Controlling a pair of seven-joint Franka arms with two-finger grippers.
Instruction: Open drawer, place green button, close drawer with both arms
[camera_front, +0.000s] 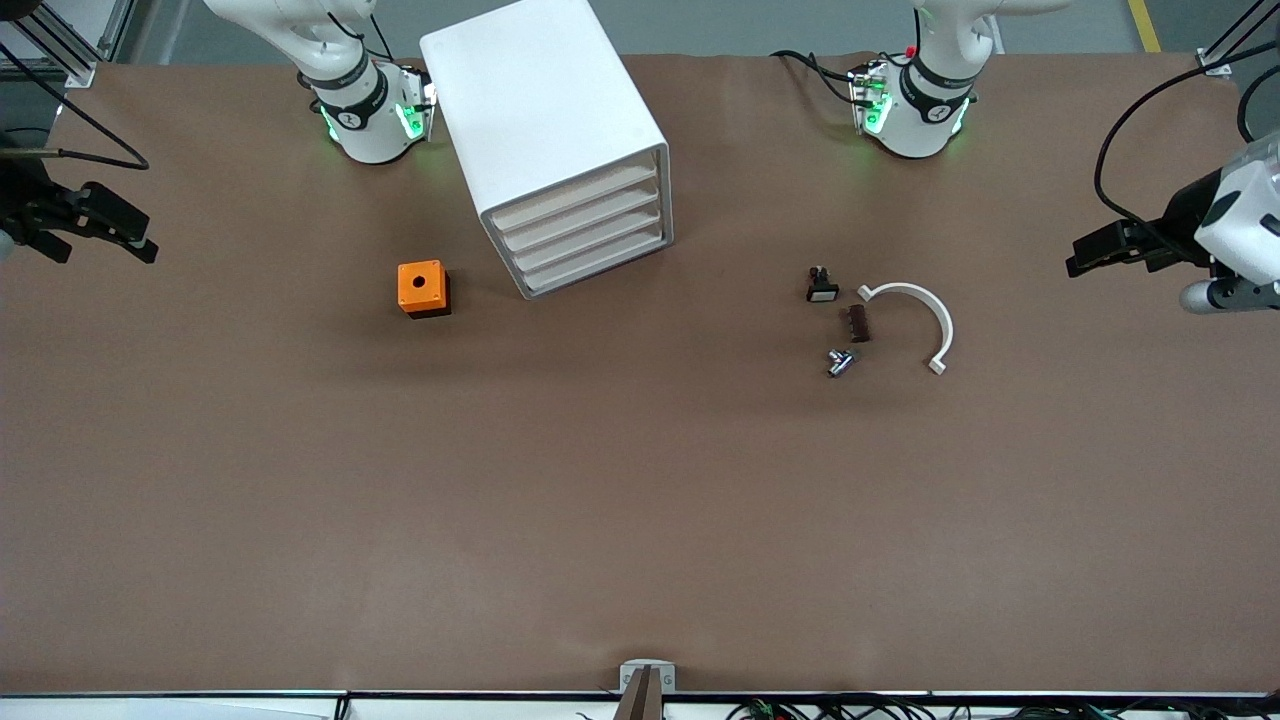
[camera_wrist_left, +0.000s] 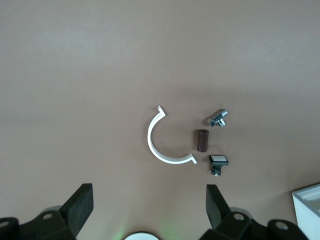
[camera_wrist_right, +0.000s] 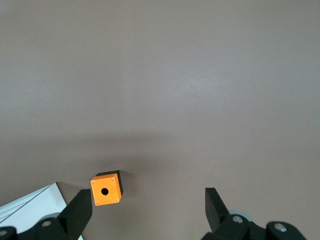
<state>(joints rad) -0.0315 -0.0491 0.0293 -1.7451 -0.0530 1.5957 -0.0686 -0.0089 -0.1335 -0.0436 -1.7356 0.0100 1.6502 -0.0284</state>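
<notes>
White drawer (camera_front: 598, 258) well apart from right gripper (camera_front: 100, 228)

I see a table (camera_front: 640, 500) covered in a brown matt sheet, smooth like paper. The cabinet (camera_front: 545, 110) looks like smooth white plastic with a soft shine. The orange cube (camera_front: 421, 286) looks like matt plastic. The white curved clip (camera_front: 925, 305) looks like smooth plastic too. One small part (camera_front: 840, 362) is shiny metal. My black gripper fingers (camera_wrist_left: 80, 205) look matt.

cabinet (camera_wrist_left: 308, 207) cut off, button indiscernible
</notes>
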